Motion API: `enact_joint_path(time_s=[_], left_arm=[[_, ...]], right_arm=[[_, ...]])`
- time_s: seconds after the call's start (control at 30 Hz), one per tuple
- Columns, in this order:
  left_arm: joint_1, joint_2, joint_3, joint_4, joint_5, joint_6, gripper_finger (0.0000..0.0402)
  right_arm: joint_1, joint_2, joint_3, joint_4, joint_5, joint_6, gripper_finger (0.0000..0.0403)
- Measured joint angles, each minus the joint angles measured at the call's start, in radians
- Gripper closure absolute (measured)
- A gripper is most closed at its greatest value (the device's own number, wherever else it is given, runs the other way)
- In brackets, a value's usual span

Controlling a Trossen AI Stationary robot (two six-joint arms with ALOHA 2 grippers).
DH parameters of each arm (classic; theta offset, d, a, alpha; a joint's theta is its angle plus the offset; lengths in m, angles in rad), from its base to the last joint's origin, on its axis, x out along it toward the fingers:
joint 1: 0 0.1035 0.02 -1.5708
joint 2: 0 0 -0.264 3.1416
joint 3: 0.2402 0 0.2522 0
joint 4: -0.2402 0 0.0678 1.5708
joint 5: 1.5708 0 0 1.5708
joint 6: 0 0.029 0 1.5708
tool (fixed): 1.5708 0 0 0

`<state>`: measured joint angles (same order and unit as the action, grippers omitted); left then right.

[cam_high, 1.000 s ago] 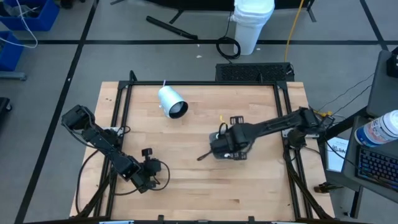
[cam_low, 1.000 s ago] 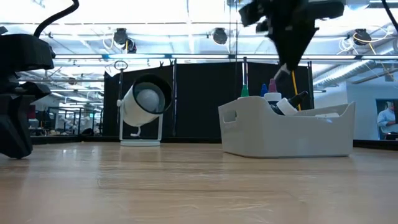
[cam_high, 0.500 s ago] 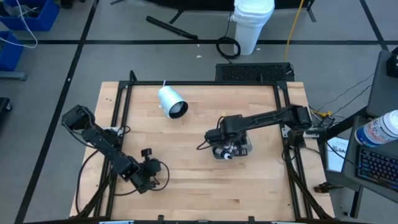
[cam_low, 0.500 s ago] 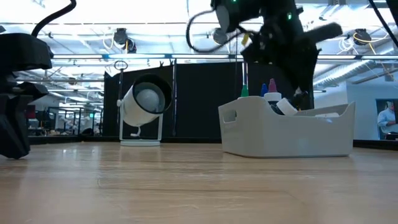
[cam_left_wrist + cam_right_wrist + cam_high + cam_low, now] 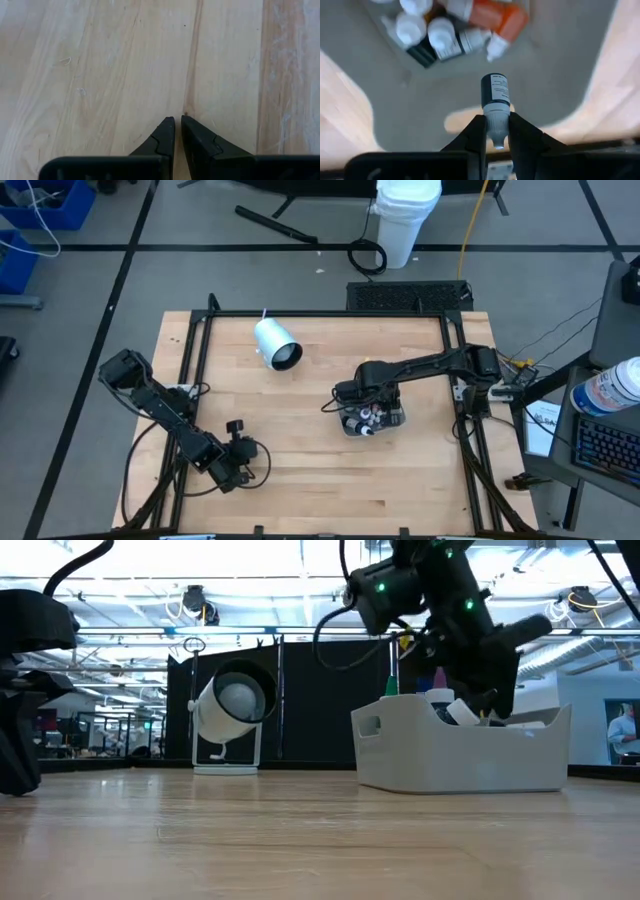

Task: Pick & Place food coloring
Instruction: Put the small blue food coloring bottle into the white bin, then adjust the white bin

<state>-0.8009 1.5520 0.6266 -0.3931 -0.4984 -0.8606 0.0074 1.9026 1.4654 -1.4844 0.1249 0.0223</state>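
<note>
Right jaws [image 5: 496,134]: clenched on the pale cap of one dark food coloring bottle [image 5: 495,95], body pointing away from the wrist, hanging above the grey tray [image 5: 555,75].
Held bottle, placement: over bare tray floor, apart from the other bottles [image 5: 447,40] heaped at one end, white-capped, one with an orange body.
Tray on the table [image 5: 300,480]: right of centre in the high view, right arm reaching in from the right edge.
Left jaws [image 5: 177,131]: nearly closed on nothing, parked low over bare wood at the table's front left.
Risk: grip sits on the narrow cap only; bottle could pivot or slip out early, and a drop from this height may bounce it onto the heap or against the wall.
Height above tray floor: probably small, hard to judge here.
Change since a second ago: right wrist swung from covering the tray to its far-left corner, bottles now uncovered from above; left arm unmoved.
</note>
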Motion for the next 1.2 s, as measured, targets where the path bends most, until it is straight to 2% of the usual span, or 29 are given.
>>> enact_joint_path(time_s=[0.17,0.43,0.83,1.0,1.2], left_arm=[[0.000,-0.001,0.000,0.000,0.000,-0.002,0.0360],[0.000,-0.001,0.001,0.001,0.000,-0.013,0.0360],[0.000,-0.001,0.001,0.001,-0.002,-0.011,0.0360],[0.000,-0.001,0.001,0.001,-0.002,-0.012,0.0360],[0.000,-0.001,0.001,0.001,-0.002,-0.011,0.0360]], right_arm=[[-0.001,0.010,-0.008,0.071,-0.049,-0.012,0.0353],[0.000,0.005,-0.079,0.109,-0.050,-0.011,0.0347],[0.001,0.005,-0.085,0.100,-0.019,0.003,0.0233],[0.001,0.005,-0.035,0.038,0.023,0.031,0.0215],[0.006,-0.005,0.093,-0.067,0.090,0.089,0.0212]])
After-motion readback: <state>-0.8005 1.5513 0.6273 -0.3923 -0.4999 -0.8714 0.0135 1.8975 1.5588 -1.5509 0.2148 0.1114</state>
